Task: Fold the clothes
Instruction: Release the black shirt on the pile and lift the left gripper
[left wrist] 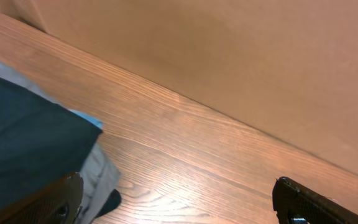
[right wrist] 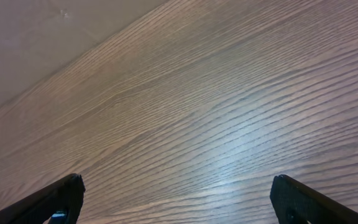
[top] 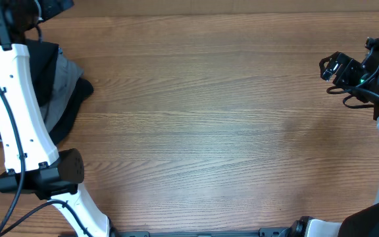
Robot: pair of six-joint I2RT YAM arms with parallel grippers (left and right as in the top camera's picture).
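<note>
Black T-shirt (top: 45, 56) at 9–10 o'clock by table (top: 209, 131) edge, atop pile: grey garment (top: 63, 84) under it, dark garment (top: 71, 112) lowest. Left gripper (left wrist: 176, 193) over pile, jaws wide, gripping nothing, one finger just beside shirt cloth. Risk: finger snags fabric on lift, opens fold or drags pile off edge. Right gripper (right wrist: 176, 186) at 2–3 o'clock, spread wide, empty, well apart, too far to steady pile.

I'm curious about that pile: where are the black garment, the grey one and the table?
Black garment (top: 43, 56): overhead view, its visible middle.
Grey garment (top: 66, 82): overhead view, its exposed fold.
Wooden table (top: 209, 131): overhead view, bare centre.
</note>
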